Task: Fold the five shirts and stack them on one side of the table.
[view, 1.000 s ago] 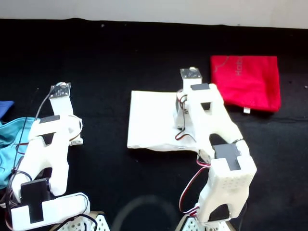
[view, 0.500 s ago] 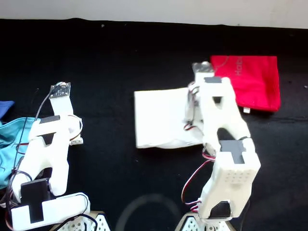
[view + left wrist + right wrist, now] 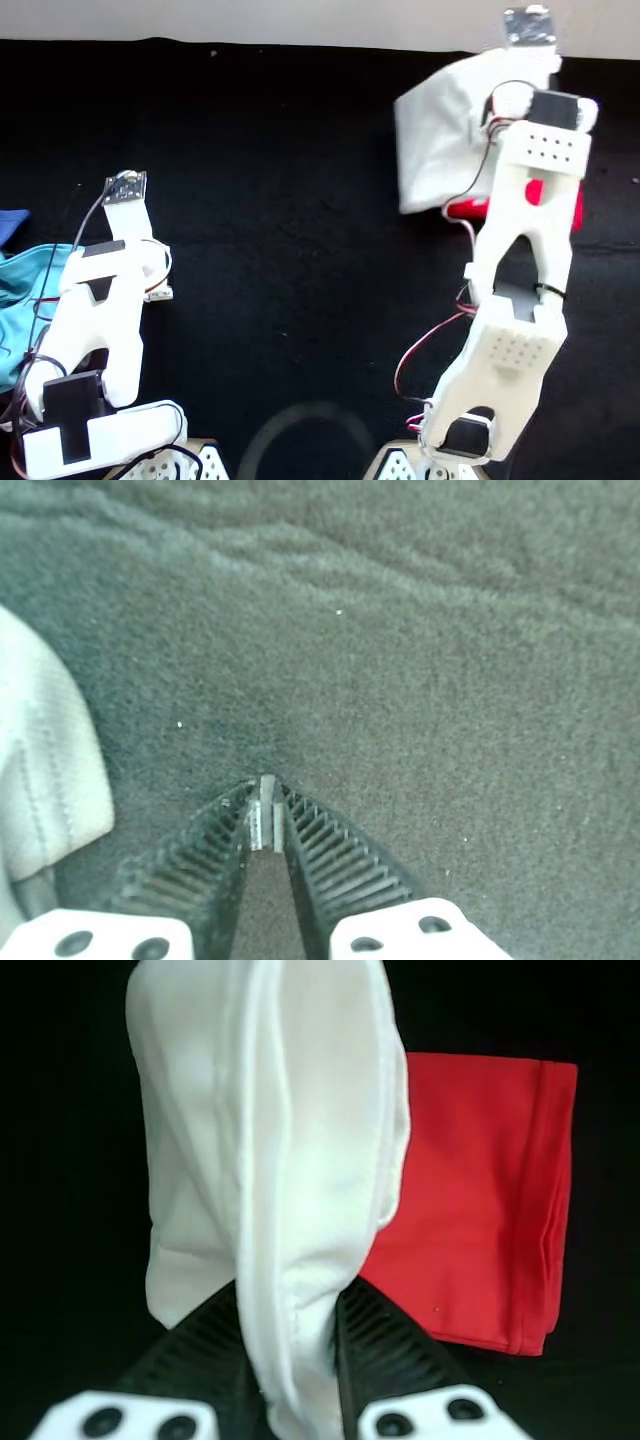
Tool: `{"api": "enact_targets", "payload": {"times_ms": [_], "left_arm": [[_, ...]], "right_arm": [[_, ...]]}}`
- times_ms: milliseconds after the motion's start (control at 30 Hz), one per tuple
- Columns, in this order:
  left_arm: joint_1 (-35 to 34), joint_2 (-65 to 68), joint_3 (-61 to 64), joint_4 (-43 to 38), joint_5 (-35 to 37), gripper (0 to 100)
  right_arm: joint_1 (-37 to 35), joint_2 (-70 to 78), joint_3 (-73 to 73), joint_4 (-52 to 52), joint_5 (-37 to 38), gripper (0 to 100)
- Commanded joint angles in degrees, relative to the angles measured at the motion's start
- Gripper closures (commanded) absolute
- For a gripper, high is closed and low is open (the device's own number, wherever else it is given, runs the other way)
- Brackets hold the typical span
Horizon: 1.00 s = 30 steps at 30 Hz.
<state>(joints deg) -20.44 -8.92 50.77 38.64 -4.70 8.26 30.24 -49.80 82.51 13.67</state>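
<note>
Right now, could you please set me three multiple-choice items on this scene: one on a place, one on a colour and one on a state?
1. Where is the white shirt?
A) flat at mid-table
B) held up in the right gripper, by the red shirt
C) draped over a chair

2. What colour is the crumpled shirt at the edge of the table?
A) teal
B) yellow
C) black

3. How is the left gripper?
A) wide open
B) shut on a shirt
C) shut, empty

Answers:
B, as the right wrist view shows it pinched, with red behind.
A, as the high view shows teal cloth.
C, as its jaws meet over bare table.
</note>
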Motion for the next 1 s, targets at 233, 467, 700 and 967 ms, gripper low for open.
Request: {"api": "enact_targets", "payload": {"times_ms": [233, 467, 700, 967], "left_arm": [[0.57, 0.04, -0.04, -1.32, -0.18, 99], [0.57, 0.04, -0.04, -1.32, -0.18, 99], [0.57, 0.04, -0.04, -1.32, -0.18, 99], [0.57, 0.04, -0.04, -1.32, -0.18, 99]], "right_arm": [[10.15, 14.11, -14.29, -0.04, 17.05, 99.3], [15.34, 21.58, -22.02, -7.08, 21.01, 99.3], [15.96, 25.1, -22.29, -11.82, 21.01, 99.3], [15.6, 25.71, -22.64, -11.65, 20.75, 81.0]]}}
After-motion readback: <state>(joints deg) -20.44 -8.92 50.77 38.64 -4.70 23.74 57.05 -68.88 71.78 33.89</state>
